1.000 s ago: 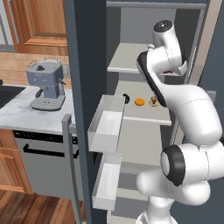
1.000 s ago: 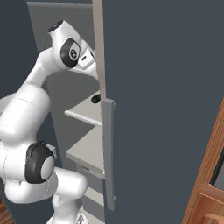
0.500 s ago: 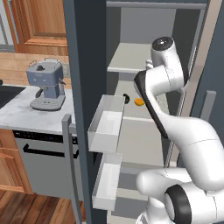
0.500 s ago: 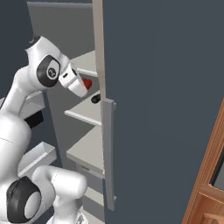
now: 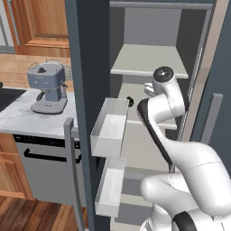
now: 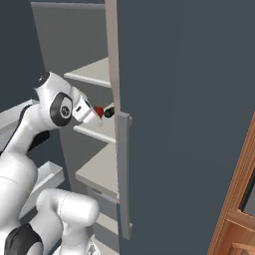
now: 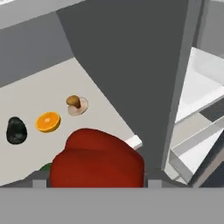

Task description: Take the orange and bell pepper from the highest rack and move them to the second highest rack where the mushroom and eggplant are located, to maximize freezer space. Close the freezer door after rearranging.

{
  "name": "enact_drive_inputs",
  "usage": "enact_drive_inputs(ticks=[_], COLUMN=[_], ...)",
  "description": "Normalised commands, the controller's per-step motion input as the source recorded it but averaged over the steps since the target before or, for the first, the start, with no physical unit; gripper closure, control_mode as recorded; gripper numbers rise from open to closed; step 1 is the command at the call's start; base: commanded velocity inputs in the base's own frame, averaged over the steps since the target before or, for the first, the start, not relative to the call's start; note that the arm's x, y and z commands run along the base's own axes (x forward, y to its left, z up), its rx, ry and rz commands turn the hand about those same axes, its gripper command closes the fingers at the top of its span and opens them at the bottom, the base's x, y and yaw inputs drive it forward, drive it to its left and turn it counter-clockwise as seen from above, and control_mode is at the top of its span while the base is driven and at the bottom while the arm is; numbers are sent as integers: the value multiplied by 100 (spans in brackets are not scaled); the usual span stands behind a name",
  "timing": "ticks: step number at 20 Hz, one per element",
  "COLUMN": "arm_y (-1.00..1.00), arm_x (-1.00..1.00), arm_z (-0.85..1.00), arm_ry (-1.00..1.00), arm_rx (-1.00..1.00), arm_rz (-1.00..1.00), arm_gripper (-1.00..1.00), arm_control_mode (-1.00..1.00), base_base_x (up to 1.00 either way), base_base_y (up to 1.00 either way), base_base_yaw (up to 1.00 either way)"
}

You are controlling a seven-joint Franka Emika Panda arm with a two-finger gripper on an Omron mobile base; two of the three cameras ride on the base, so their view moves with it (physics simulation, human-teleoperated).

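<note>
Presently the fingers point(image 7: 94, 186), hidden behind it, apparently clench the bell pepper point(image 7: 97, 159) above the second highest rack point(image 7: 39, 144). Lower it clear of the orange point(image 7: 47, 121) at 10 o'clock, mushroom point(image 7: 76, 105) and eggplant point(image 7: 16, 130), then release.

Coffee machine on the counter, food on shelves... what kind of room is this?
Most likely a kitchen. There's a coffee machine on a counter, and an open freezer holding an orange, a mushroom and a red bell pepper.
</note>
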Motion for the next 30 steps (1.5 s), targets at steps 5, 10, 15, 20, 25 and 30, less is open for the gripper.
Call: enact_drive_inputs(ticks=[5, 10, 15, 20, 25, 30], arm_y=[9, 3, 0, 0, 0, 0], arm_x=[58, 58, 57, 58, 62, 64], arm_z=[-66, -61, -49, -37, -31, -26], arm_ry=[0, 3, 1, 0, 0, 0], arm_rx=[-9, 0, 0, 0, 0, 0], arm_rz=[17, 19, 18, 16, 11, 7], arm_gripper=[100, 100, 100, 100, 100, 100], arm_control_mode=[-100, -100, -100, -100, -100, -100], base_base_x=[0, 0, 0, 0, 0, 0], base_base_y=[0, 0, 0, 0, 0, 0], base_base_yaw=[0, 0, 0, 0, 0, 0])
